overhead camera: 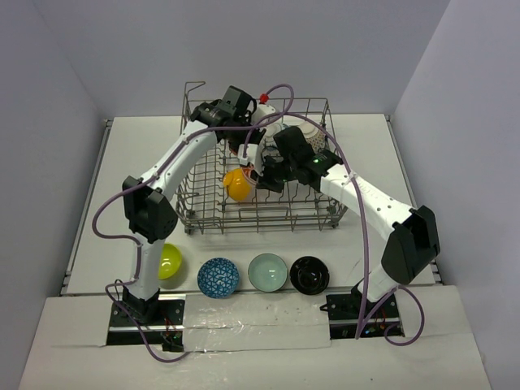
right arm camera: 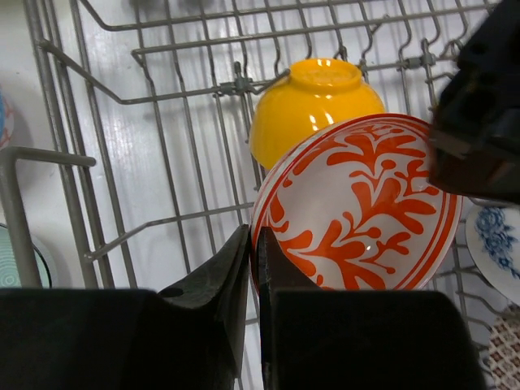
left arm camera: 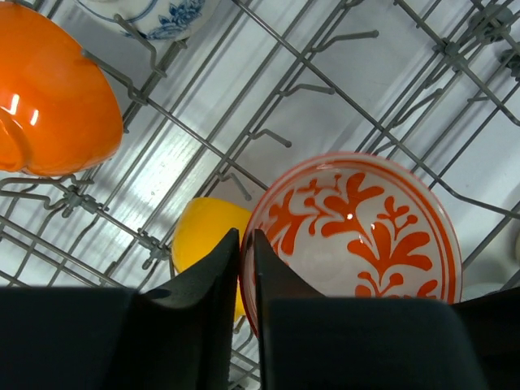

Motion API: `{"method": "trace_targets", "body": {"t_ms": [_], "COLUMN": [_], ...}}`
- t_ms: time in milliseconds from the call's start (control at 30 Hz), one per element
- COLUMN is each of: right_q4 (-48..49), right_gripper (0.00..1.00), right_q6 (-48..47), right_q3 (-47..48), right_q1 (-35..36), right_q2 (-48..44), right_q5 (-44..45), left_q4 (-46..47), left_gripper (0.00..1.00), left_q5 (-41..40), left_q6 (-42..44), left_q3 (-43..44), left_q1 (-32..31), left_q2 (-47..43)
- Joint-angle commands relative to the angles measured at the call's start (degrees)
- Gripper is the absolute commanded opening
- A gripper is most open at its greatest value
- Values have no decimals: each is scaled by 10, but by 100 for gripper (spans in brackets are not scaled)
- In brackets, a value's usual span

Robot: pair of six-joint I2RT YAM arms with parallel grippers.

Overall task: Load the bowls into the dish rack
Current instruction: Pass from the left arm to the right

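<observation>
On your left, the left gripper (left arm camera: pixel 246 268) is drawn in to a thin slit with the rim of the red-and-white bowl (left arm camera: pixel 357 236) inside it. It appears to be pinching that rim, not just resting beside it. The bowl stands on edge inside the rack (overhead camera: pixel 244 231), face out, which is how it has to sit to slide between tines. The fingers hide whether its lower edge touches the wires. Left of it, the orange bowl (left arm camera: pixel 49 89) sits tipped on its side with a row of tines between them, so you have room there. The yellow bowl (right arm camera: pixel 313 106) is the tight spot: it lies just behind the patterned rim, perhaps touching, so don't push the bowl back. Further right, the right gripper (right arm camera: pixel 253 268) is closed just as narrowly on the same rim. I read this two-handed hold as a handover or a steadying grip. I cannot tell which hand carries the weight, so don't let one go until the other is sure. The front rows of the rack are bare wire, the best open room. On the table (overhead camera: pixel 106 179) in front sit the lime bowl (overhead camera: pixel 169 262), blue bowl (overhead camera: pixel 218 277), teal bowl (overhead camera: pixel 267 271) and black bowl (overhead camera: pixel 309 275), not yet loaded.
</observation>
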Motion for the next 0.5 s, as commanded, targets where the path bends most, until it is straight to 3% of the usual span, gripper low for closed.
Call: {"method": "trace_targets", "body": {"t_ms": [0,100,467], "right_q4": [81,85,88], "right_gripper": [0,0,0], "right_q6": [0,3,5], "right_q3": [4,3,0], "right_q1": [-6,-6,-6], "right_q2": [-35,-36,-42], "right_q5": [50,52,61], "left_q4": [-42,-42,-20], "left_gripper": [20,32,38], "left_q5": [2,-2,-57], "left_q6": [-22,-23,-43], "left_q3": [-4,-4,7], "left_q1": [-19,-19,-15], "left_q2": [-18,-18,-16]}}
